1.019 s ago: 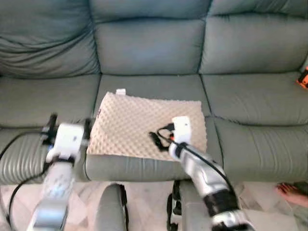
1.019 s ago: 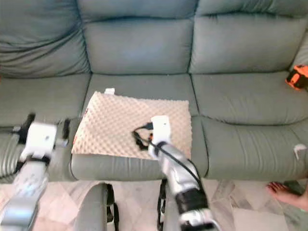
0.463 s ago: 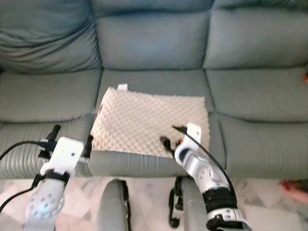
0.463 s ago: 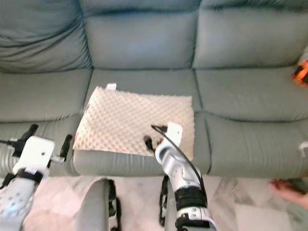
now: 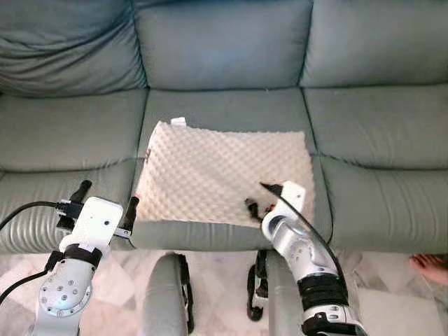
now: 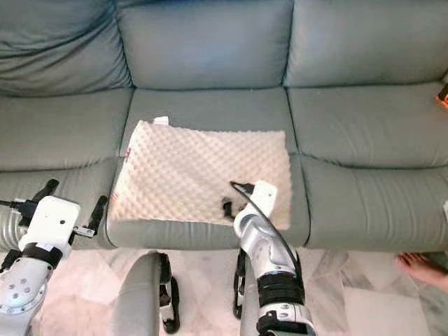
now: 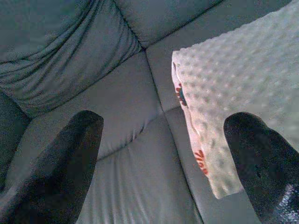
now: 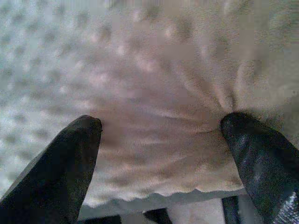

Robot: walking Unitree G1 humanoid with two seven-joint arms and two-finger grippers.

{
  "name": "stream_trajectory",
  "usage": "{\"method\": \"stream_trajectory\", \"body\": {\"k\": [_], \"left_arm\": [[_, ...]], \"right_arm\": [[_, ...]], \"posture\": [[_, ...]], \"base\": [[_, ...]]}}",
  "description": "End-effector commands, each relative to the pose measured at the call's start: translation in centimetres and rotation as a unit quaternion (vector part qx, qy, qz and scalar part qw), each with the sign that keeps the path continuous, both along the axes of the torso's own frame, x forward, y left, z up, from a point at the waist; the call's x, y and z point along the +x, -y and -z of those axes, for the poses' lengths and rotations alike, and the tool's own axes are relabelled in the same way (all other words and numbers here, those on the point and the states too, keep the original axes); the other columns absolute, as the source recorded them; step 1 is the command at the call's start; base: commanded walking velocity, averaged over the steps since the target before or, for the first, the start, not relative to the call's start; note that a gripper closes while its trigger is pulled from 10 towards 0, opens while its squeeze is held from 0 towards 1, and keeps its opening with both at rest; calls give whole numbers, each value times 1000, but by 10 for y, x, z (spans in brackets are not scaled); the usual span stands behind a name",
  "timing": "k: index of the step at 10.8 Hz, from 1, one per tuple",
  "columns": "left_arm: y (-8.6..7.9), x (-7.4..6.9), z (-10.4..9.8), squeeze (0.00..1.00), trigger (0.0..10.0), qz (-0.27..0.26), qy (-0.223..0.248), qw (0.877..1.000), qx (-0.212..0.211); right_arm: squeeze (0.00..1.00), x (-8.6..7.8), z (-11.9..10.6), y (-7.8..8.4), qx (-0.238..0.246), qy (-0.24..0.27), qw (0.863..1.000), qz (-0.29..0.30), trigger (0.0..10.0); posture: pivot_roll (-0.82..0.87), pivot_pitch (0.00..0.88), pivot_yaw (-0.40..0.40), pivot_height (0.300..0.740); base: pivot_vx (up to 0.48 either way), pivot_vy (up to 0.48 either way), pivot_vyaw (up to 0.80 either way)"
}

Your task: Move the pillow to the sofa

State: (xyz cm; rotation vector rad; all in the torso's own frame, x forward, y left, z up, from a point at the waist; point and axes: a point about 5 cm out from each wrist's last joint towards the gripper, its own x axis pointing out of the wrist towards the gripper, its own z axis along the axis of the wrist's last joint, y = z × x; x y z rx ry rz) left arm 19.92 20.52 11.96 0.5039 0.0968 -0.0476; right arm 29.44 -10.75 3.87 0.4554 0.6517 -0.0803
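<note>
The cream, bumpy pillow (image 5: pixel 217 171) lies flat on the middle seat of the grey-green sofa (image 5: pixel 224 63). My right gripper (image 5: pixel 257 205) rests on the pillow's front right part, near its front edge. In the right wrist view its fingers (image 8: pixel 70 163) are spread open over the fabric, and one fingertip dents the pillow (image 8: pixel 154 93) into wrinkles. My left gripper (image 5: pixel 107 196) is open over the seat's front edge, just left of the pillow's front left corner (image 7: pixel 210 154). It holds nothing.
A person's bare foot (image 5: pixel 430 267) stands on the marble floor (image 5: pixel 217 294) at the right. A small orange object (image 6: pixel 444 95) sits at the sofa's far right. My own grey legs (image 5: pixel 164 297) are close to the sofa's front.
The camera has shifted. Both grippers have drawn back toward the sofa's front: the right from the pillow's middle to its front right, the left down beside the front left corner.
</note>
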Motion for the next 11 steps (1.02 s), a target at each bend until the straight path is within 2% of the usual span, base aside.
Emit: {"method": "stream_trajectory", "body": {"k": [1, 3, 5, 6, 7, 8, 9, 10, 11], "left_arm": [[0, -4, 2, 0, 10000, 0, -12, 1000, 2], [-1, -5, 4, 0, 10000, -6, -18, 1000, 1], [-2, -5, 4, 0, 10000, -9, -19, 1000, 1], [-2, -3, 4, 0, 10000, -10, -19, 1000, 1], [-1, 0, 5, 0, 10000, -10, -16, 1000, 0], [-1, 3, 6, 0, 10000, -10, -14, 1000, -2], [1, 6, 8, 0, 10000, -10, -12, 1000, -5], [3, 11, 10, 0, 10000, -14, -7, 1000, -8], [8, 17, 12, 0, 10000, -14, -1, 1000, -15]], "right_arm": [[1000, -8, 11, 7, -7, -26, 999, 28, 10000], [1000, -1, 6, 12, -20, -13, 999, 32, 10000], [1000, 8, -3, 7, -28, 20, 999, 15, 10000], [1000, 15, -15, 6, -54, 70, 996, 0, 10000], [918, 19, -29, -1, -50, 115, 992, -10, 10000], [835, 19, -36, -7, -40, 140, 989, -20, 10000], [596, 15, -38, -13, -31, 153, 987, -34, 10000], [592, 10, -40, -17, -32, 171, 984, -49, 10000], [420, 6, -44, -15, -34, 193, 979, -59, 10000]], "posture": [[103, 327, 37, 650], [106, 318, 33, 650], [111, 314, 30, 650], [110, 301, 28, 650], [102, 287, 28, 650], [95, 280, 27, 650], [83, 263, 23, 650], [69, 246, 19, 650], [50, 217, 18, 650]], "base": [[0, 0, 0], [0, 0, 0], [0, 0, 0], [0, 0, 0], [0, 0, 0], [0, 0, 0], [0, 0, 0], [0, 0, 0], [0, 0, 0]]}}
